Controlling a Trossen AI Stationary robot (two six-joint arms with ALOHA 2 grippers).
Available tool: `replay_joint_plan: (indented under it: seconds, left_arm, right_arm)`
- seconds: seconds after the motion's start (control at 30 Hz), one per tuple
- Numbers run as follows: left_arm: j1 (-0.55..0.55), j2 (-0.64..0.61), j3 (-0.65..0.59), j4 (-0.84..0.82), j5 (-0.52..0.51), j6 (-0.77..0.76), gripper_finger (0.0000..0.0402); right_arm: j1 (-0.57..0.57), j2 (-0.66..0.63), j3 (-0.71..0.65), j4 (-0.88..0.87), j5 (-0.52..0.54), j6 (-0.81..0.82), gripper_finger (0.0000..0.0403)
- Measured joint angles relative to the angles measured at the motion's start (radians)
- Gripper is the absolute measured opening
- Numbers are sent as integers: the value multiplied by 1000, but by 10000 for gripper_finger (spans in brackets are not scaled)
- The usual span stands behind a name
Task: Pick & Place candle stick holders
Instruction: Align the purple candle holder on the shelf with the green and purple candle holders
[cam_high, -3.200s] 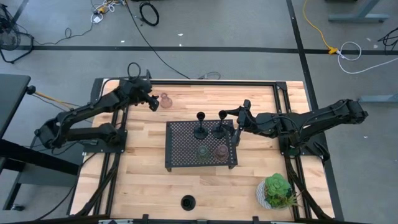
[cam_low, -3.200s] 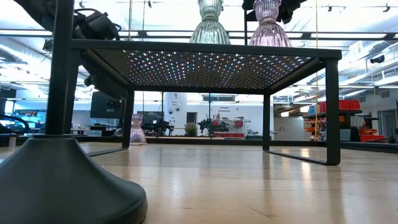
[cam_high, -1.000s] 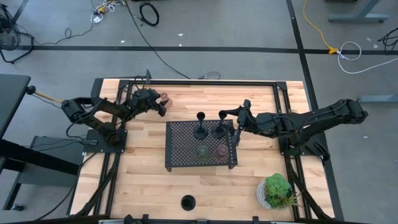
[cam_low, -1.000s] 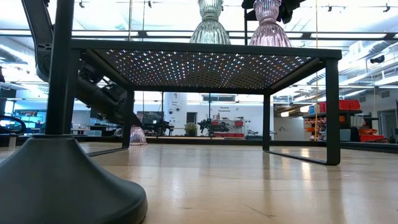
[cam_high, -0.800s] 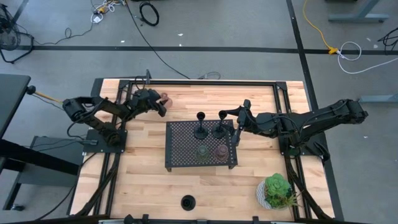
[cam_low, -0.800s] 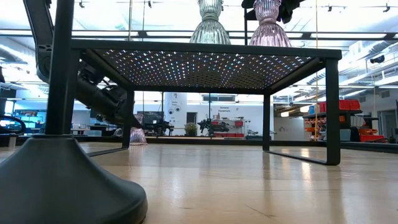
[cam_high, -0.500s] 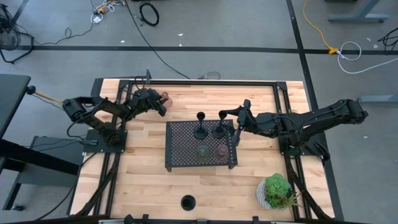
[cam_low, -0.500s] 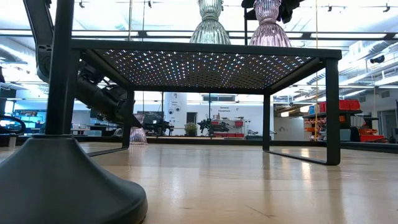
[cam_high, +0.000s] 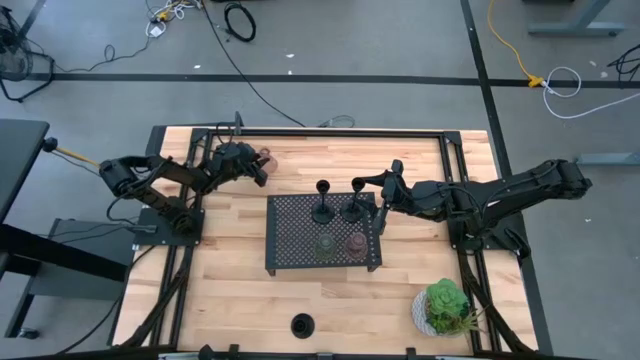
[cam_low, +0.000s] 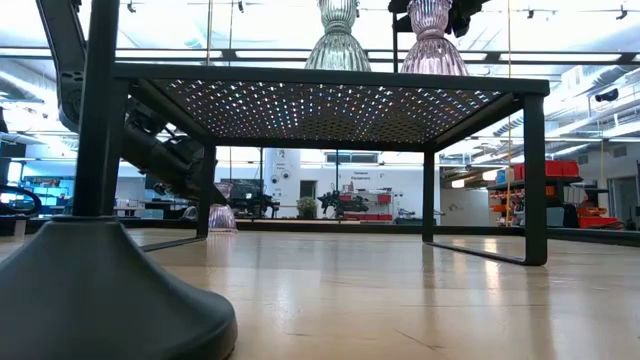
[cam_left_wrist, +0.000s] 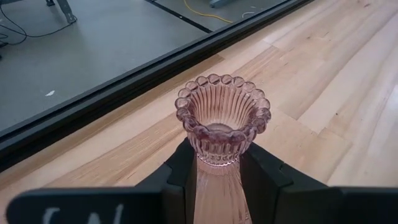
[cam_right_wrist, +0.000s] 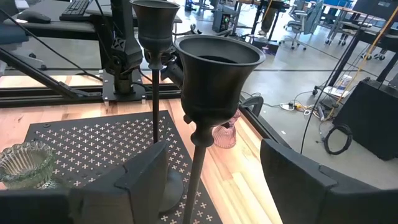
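Note:
A pink glass candle stick holder (cam_high: 267, 157) with a beaded rim (cam_left_wrist: 222, 118) stands near the table's far left edge, and my left gripper (cam_high: 258, 166) is shut on it. On the black perforated tray (cam_high: 290, 235) stand two black holders (cam_high: 323, 206) (cam_high: 356, 207), a green glass one (cam_high: 327, 245) and a brownish glass one (cam_high: 354, 244). My right gripper (cam_right_wrist: 211, 180) hovers open at the tray's far right corner. Its fingers stand well apart on either side of a black holder's thin stem (cam_right_wrist: 198, 168) without touching it. A third black holder (cam_high: 302, 325) stands near the front edge. My left gripper pinches the pink holder's narrow waist (cam_left_wrist: 217, 167), just below its flared cup, between its two fingers (cam_left_wrist: 181, 167). The fingers come from the table's left side, slanting slightly down. The holder stands upright, and its foot (cam_low: 221, 217) shows low at the table top.
A leafy plant in a white pot (cam_high: 445, 306) stands at the near right corner. The tray stands on legs (cam_low: 534, 180) with open space beneath it. Bare wood lies between the tray and the left gripper. Black frame rails (cam_high: 330, 131) run along the table's edges.

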Motion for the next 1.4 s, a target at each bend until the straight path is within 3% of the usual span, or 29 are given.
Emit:
replay_joint_plan:
  seconds: [0.27, 0.7, 1.03, 1.4]
  left_arm:
    - [0, -125, -2, -87, 14, 2, 95]
    - [0, -528, -2, -402, 25, 3, 95]
    - [0, -752, -2, -576, 202, -49, 95]
    - [0, -873, -2, -594, 436, -155, 95]
  right_arm:
    - [0, 0, 0, 0, 0, 0, 255]
    - [0, 0, 0, 0, 0, 4, 255]
    - [0, 0, 0, 0, 0, 5, 255]
    - [0, 0, 0, 0, 0, 8, 255]
